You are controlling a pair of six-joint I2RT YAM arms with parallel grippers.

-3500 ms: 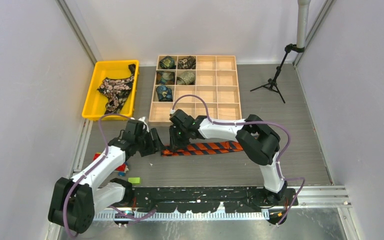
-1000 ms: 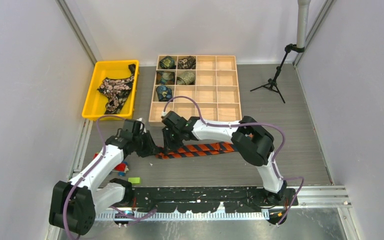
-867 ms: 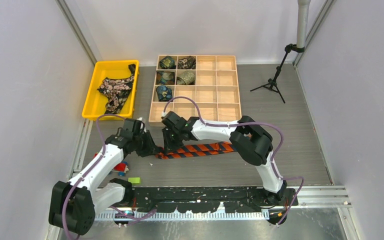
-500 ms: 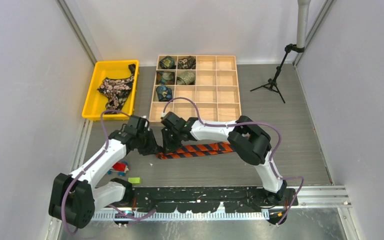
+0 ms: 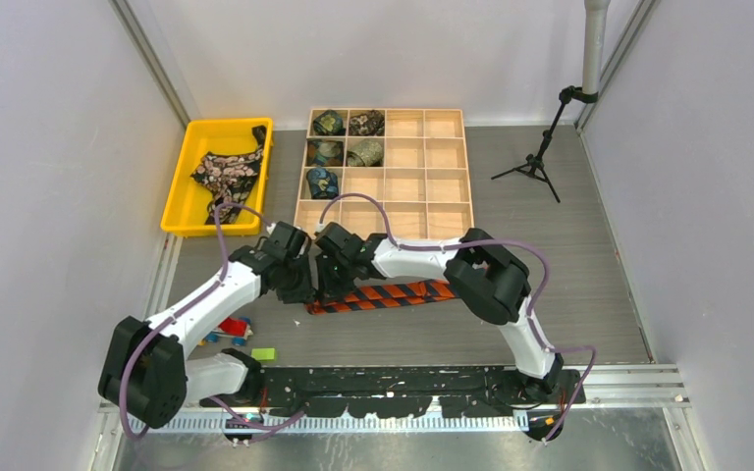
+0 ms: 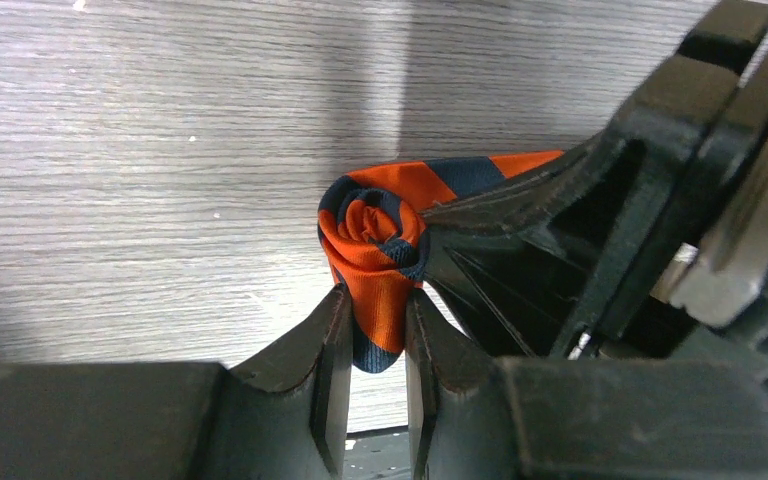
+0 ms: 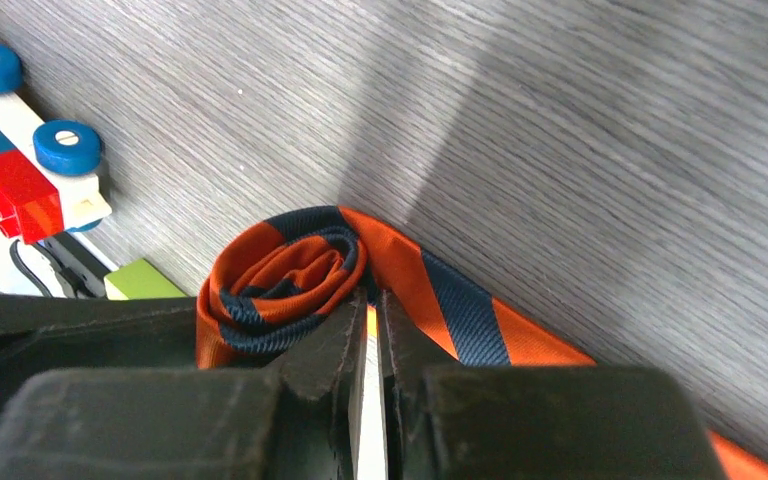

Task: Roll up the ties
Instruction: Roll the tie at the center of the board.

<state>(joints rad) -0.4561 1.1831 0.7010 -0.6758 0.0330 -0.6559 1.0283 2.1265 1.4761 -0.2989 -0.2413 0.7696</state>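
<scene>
Two hands grip the orange-striped tie [image 6: 375, 250] at frame centre. The left hand [image 6: 376, 305] clamps the coil and the right hand [image 7: 370, 312] pinches the adjoining layer. Wind tightly, with the edges aligned.

Both arms fold inward, wrists tipped down; the left tool [image 6: 375, 300] and right tool [image 7: 372, 312] meet nose to nose, each pinched narrowly on the striped tie [image 6: 372, 228].

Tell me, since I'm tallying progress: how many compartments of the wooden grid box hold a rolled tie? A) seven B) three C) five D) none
C: five rolled ties sit in the wooden box, three in its leftmost column and two in the next.
</scene>
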